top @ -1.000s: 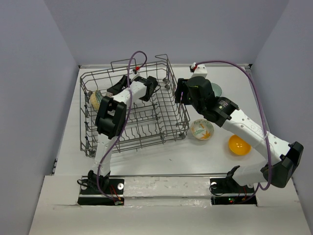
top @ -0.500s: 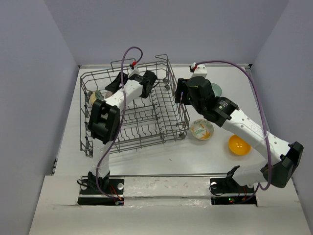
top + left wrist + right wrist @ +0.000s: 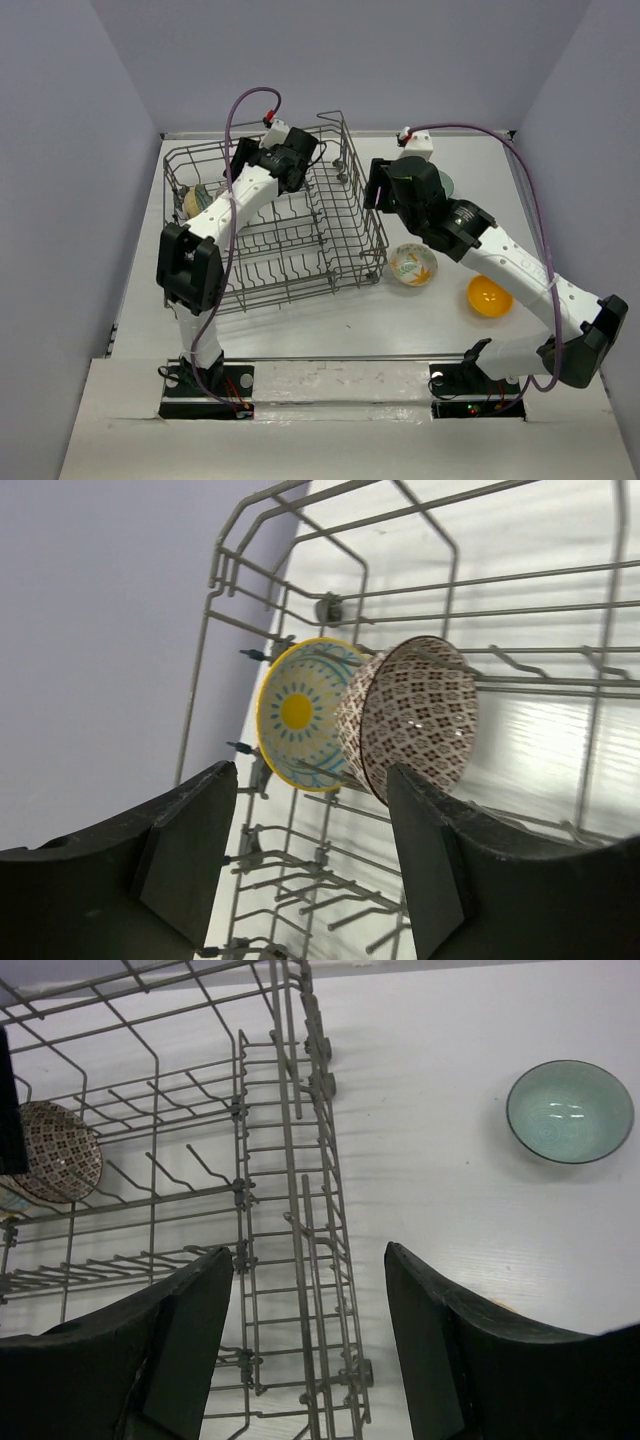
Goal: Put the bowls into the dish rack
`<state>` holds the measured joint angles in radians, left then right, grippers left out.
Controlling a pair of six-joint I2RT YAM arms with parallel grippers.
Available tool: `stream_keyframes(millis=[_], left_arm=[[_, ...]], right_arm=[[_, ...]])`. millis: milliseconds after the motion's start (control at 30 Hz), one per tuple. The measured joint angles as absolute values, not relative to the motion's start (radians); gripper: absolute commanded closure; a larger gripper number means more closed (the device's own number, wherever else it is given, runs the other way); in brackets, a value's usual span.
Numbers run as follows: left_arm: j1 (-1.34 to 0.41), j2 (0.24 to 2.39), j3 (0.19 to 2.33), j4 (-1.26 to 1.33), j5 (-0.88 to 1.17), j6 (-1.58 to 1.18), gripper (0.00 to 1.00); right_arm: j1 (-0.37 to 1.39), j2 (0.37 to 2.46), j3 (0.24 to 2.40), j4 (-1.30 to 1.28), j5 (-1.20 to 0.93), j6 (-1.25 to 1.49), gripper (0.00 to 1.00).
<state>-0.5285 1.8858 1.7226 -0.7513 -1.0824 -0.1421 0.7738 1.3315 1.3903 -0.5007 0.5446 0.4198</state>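
Orange bowl (image 3: 489, 296) and leaf bowl (image 3: 413, 264) sit nearest us on the tabletop (image 3: 330, 320), right of the rack (image 3: 300, 278), the leaf bowl just beside its corner. Both hands we see spread, holding nothing: the left hand (image 3: 310, 810) hangs over the rack, facing the floral bowl (image 3: 295, 712) and brown bowl (image 3: 415, 715) standing on edge side by side among the tines; the right hand (image 3: 310, 1290) hovers above the rack's right wall. Farthest, the teal bowl (image 3: 570, 1110) rests on the tabletop.
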Motion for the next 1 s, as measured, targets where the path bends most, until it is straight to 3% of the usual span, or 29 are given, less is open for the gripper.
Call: stream_keyframes(millis=[467,700,1000], left_arm=[[-0.620,1.487,1.587,-0.546,-0.758,-0.142,0.27],[-0.627,1.397,1.481,-0.489,-0.657,-0.139,0.27],[-0.627,1.336,1.406,-0.441,-0.610,-0.139,0.27]], right_arm=[[0.719,1.029,1.257,-0.648,0.813,0.528,0.31],[0.503,1.055,1.033,-0.718,0.690,0.603,0.32],[0.493,1.061,0.856,-0.720,0.514,0.686,0.37]])
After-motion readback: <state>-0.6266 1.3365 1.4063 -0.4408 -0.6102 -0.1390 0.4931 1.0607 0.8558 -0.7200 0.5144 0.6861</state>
